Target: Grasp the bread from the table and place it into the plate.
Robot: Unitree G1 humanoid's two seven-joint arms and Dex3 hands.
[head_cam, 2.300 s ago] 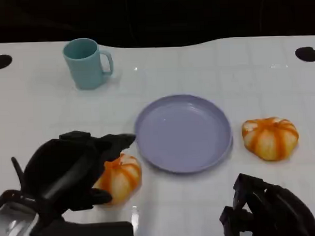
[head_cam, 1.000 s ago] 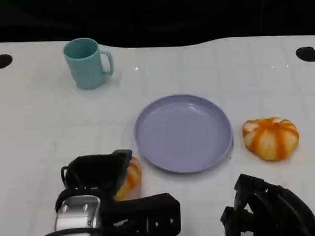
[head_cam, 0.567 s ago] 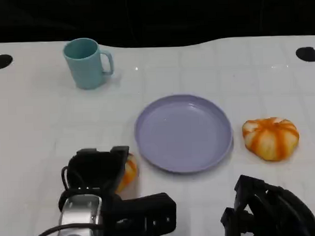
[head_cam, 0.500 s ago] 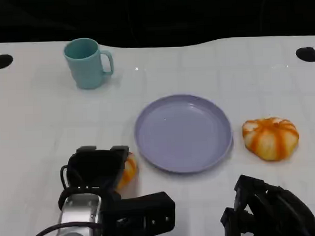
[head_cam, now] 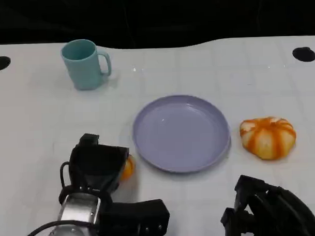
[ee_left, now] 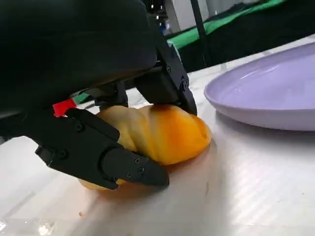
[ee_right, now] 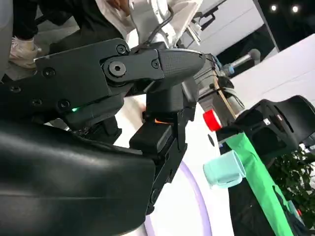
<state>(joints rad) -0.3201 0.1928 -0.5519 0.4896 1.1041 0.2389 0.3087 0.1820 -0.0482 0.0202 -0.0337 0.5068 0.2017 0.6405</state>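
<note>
An orange-striped bread (head_cam: 126,168) lies on the white table just left of the lilac plate (head_cam: 181,132); my left hand (head_cam: 97,164) covers most of it from above. In the left wrist view black fingers (ee_left: 98,157) wrap the bread (ee_left: 162,135) on both sides while it rests on the table, with the plate (ee_left: 275,98) close beyond it. A second orange bread (head_cam: 267,137) sits right of the plate. My right hand (head_cam: 269,212) hovers above the table's near right edge, fingers curled in, holding nothing.
A teal cup (head_cam: 84,63) stands at the back left, also seen as the cup (ee_right: 224,169) in the right wrist view. Black round holes (head_cam: 304,54) mark the table's far corners. Bare table (head_cam: 223,64) lies behind the plate.
My left hand has turned and come down over the bread, hiding most of it, and its fingers have closed around it. The right hand has not moved.
</note>
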